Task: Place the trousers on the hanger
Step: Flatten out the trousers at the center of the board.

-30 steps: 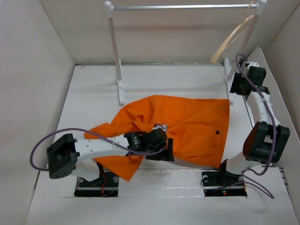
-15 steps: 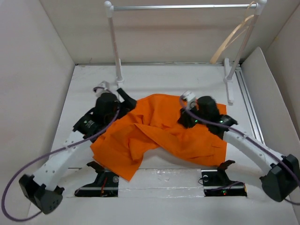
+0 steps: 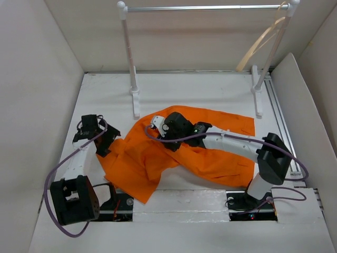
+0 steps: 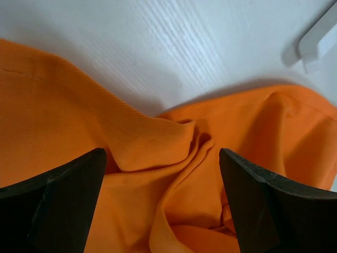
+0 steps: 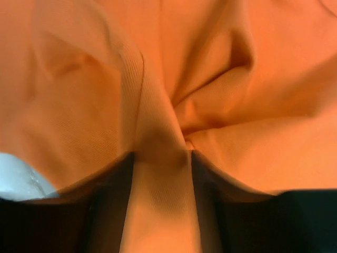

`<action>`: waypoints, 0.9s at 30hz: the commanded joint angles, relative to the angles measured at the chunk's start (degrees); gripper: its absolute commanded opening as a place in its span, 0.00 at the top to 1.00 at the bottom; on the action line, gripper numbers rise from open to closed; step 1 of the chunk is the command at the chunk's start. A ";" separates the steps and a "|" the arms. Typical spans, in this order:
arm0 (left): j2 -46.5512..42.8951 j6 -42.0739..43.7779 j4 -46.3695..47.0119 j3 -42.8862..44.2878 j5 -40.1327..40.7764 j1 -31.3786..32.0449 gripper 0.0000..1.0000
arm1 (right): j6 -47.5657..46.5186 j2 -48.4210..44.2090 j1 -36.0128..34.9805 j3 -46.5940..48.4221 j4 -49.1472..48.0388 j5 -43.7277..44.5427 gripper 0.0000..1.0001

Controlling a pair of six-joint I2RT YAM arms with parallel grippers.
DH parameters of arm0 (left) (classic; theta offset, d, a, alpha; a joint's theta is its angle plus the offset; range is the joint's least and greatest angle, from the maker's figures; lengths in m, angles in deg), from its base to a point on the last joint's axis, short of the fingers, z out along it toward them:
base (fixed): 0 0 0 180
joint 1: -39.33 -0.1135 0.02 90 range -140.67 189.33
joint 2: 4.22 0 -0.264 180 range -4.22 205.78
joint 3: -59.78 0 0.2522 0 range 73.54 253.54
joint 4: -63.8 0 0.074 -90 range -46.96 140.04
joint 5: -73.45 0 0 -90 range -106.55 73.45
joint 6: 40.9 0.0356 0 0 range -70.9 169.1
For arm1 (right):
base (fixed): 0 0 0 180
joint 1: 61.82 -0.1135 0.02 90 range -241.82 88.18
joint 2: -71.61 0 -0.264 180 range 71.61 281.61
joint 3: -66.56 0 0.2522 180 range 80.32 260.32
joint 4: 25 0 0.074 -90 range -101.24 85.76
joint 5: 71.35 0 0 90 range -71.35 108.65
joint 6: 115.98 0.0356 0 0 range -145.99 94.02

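Note:
The bright orange trousers [image 3: 216, 153] lie crumpled on the white table, folded over at their left side. My left gripper [image 3: 108, 141] hovers at the cloth's left edge. It is open, its dark fingers [image 4: 68, 195] wide apart over a wrinkle of the trousers [image 4: 142, 142], holding nothing. My right gripper [image 3: 168, 142] reaches across to the cloth's left-middle and is closing on a raised ridge of the trousers [image 5: 158, 95], with creases radiating from the ridge at the right gripper [image 5: 162, 158]. The pale hanger [image 3: 258, 45] hangs at the rack's right end.
A rack with white posts and a silver bar [image 3: 205, 8] stands at the back, its feet on the table near the cloth; one rack foot [image 4: 318, 39] shows in the left wrist view. White walls enclose the table on three sides.
My left arm pulled back from the cloth's rear left to its left edge. The right arm swept left across the trousers and began closing on a fold; the cloth barely moved.

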 commanded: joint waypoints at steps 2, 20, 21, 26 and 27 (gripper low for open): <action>-0.70 0.26 3.91 -4.27 -4.57 -0.17 0.18 | 0.07 1.13 -1.74 0.04 0.33 3.13 0.95; 14.06 1.40 11.76 6.41 5.70 -0.17 1.00 | 6.93 -19.71 -21.25 -20.91 16.65 -7.09 0.39; 14.67 1.84 11.40 7.92 8.32 -0.17 1.00 | 6.84 -20.32 -21.25 -19.40 17.90 -5.16 0.37; 19.68 5.26 8.67 19.33 17.48 -0.17 1.00 | 5.97 -24.88 -12.21 -13.85 20.20 1.19 0.38; 20.91 5.44 8.59 20.84 18.45 -0.17 1.00 | 5.88 -25.85 -10.19 -13.94 19.76 1.71 0.39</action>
